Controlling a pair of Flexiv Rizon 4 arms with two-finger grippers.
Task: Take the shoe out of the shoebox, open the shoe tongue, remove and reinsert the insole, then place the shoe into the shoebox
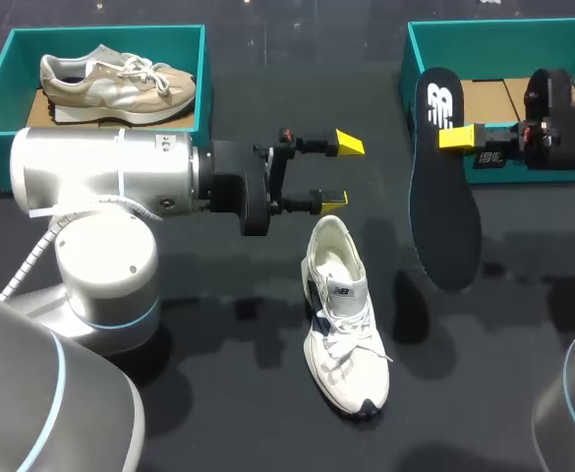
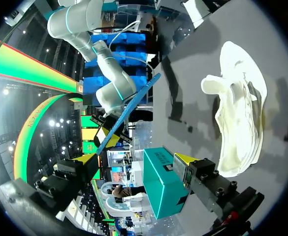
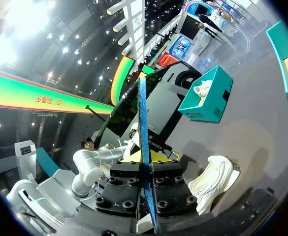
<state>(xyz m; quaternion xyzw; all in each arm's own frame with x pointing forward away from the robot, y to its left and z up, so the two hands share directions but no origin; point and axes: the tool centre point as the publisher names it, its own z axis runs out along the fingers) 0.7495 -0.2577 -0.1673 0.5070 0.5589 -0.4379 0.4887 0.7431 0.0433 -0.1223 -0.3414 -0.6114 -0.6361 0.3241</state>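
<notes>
Dark table (image 1: 218,393) — white shoe (image 1: 344,324) upright mid-table; left teal shoebox (image 1: 201,79), right teal shoebox (image 1: 407,69) at the back.

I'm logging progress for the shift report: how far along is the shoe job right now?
Done: the white mesh sneaker lies on the black table, outside the teal cardboard shoebox at right. In hand: the right end effector is shut on the removed dark foam insole; the left end effector is open near the heel. Left: reinsert the insole, box the shoe.
</notes>
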